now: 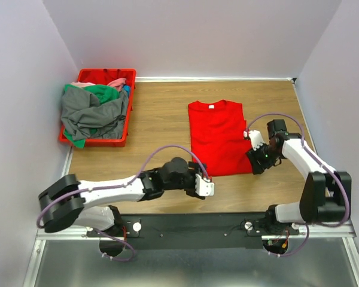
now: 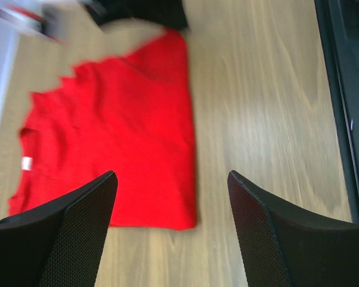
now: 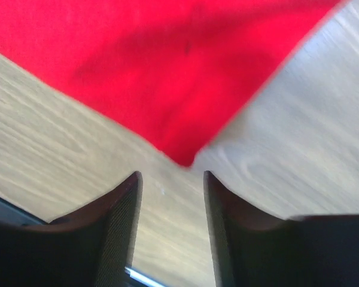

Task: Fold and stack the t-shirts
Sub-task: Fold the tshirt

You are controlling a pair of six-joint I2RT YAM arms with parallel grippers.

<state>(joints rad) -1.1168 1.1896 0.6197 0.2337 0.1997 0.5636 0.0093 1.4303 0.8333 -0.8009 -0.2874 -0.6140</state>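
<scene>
The bright red short-sleeved cloth t-shirt (image 1: pixel 217 140) lies flat at the middle of the brown wood-grain table (image 1: pixel 161 119), neck toward the far wall. A small white neck label (image 1: pixel 211 106) sits inside the collar. No writing on it can be read in any view; in the left wrist view it is only a pale blurred patch.

The left gripper (image 2: pixel 171 176) stands at the near left corner of the red t-shirt. Its jaws are spread wide and hold nothing. The hem corner lies on the table beyond the fingers. The top of this view is blurred, and a dark shape there cannot be identified.

The right gripper (image 3: pixel 170 175) stands at the right edge of the red t-shirt. Its jaws are parted with bare table between them. A pointed corner of red cloth lies just beyond the fingertips, ungripped. Which part of the garment this corner is cannot be told.

The rigid red plastic crate (image 1: pixel 105 72) stands at the far left of the table. It holds a crumpled heap of grey cloth (image 1: pixel 93 116), green cloth (image 1: pixel 102 92) and pink cloth (image 1: pixel 115 82). The grey cloth hides most of the crate's inside, and the number of garments cannot be told.
</scene>
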